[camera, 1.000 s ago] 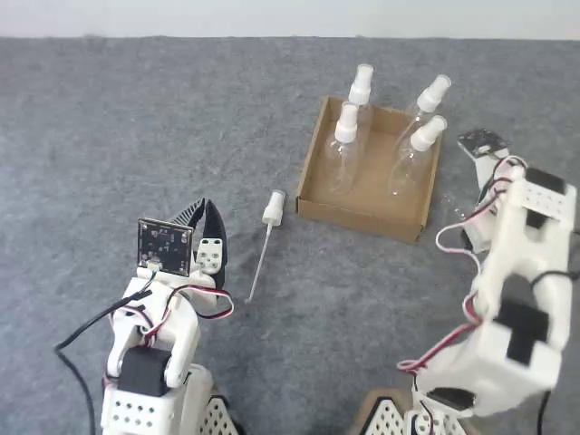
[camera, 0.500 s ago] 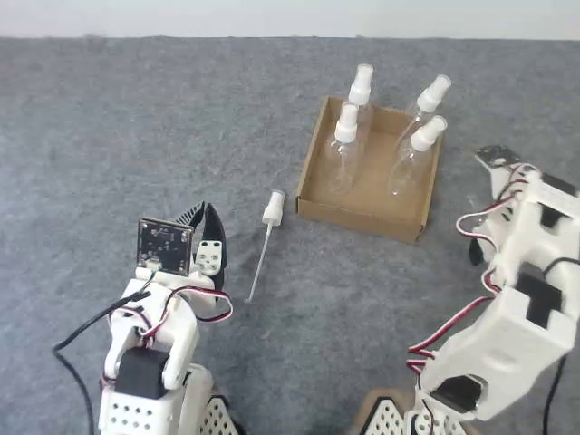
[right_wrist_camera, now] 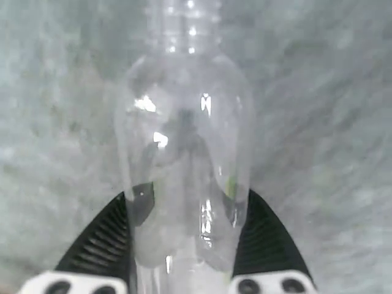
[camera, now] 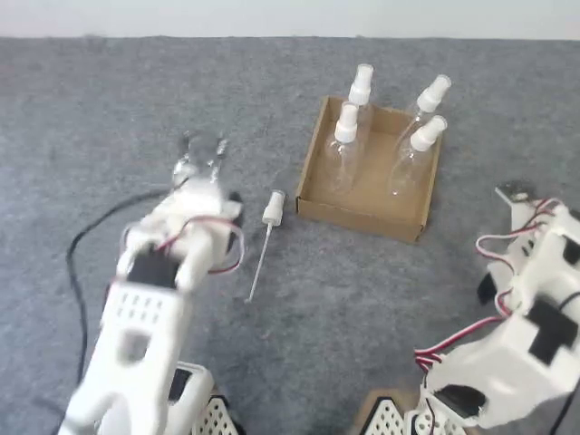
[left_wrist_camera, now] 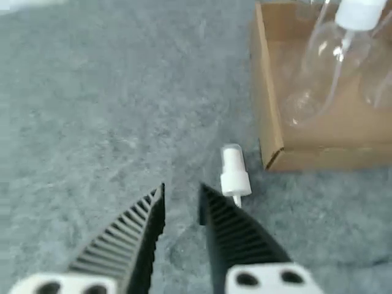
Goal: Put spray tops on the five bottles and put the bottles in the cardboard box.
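You see the white spray top [left_wrist_camera: 233, 174] flat just beyond the jaws of the left gripper [left_wrist_camera: 181, 191], the clear uncapped bottle [right_wrist_camera: 184, 122] between those of the right gripper [right_wrist_camera: 190, 202], and four capped bottles [camera: 340, 159] in the cardboard box [camera: 362, 217].

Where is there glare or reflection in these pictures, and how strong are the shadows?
Right wrist view: bright white glints on the clear bottle in the right gripper. Left wrist view: soft highlights on a capped bottle in the cardboard box. High view: even light, only faint shadows beside the cardboard box and the loose spray top.
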`<action>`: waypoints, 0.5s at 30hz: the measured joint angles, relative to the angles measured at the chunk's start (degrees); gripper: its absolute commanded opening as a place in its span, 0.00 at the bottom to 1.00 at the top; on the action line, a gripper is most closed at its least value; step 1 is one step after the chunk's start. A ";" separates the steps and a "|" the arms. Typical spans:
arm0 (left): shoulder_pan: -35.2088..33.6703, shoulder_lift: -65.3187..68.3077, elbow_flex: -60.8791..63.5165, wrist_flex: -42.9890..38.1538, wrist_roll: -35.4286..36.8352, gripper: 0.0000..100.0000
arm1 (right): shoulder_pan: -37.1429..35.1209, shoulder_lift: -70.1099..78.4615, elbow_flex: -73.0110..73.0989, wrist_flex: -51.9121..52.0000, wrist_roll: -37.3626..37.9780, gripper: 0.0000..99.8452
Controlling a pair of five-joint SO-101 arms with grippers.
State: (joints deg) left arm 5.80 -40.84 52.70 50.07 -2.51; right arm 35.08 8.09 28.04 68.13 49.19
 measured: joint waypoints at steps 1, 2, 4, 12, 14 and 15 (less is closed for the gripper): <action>0.88 4.66 -2.37 0.00 -0.70 0.16 | 0.00 -1.76 1.67 0.00 0.18 0.01; 1.76 9.14 -4.66 0.00 -1.05 0.16 | 0.09 -3.43 3.43 -0.09 0.18 0.01; 2.99 18.11 -9.05 0.00 -1.14 0.16 | 0.09 -6.95 7.47 -1.23 0.18 0.01; 3.16 41.93 -21.80 0.00 -0.79 0.16 | 0.09 -16.00 18.02 -6.07 0.18 0.01; 3.34 44.31 -23.65 0.00 -0.53 0.16 | 0.09 -16.26 18.11 -6.24 0.18 0.01; 3.43 45.45 -24.70 0.00 -0.62 0.17 | 0.09 -16.44 18.11 -6.24 0.18 0.02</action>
State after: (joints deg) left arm 9.23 4.62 28.00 50.07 -3.12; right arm 35.16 -8.35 46.15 61.89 49.36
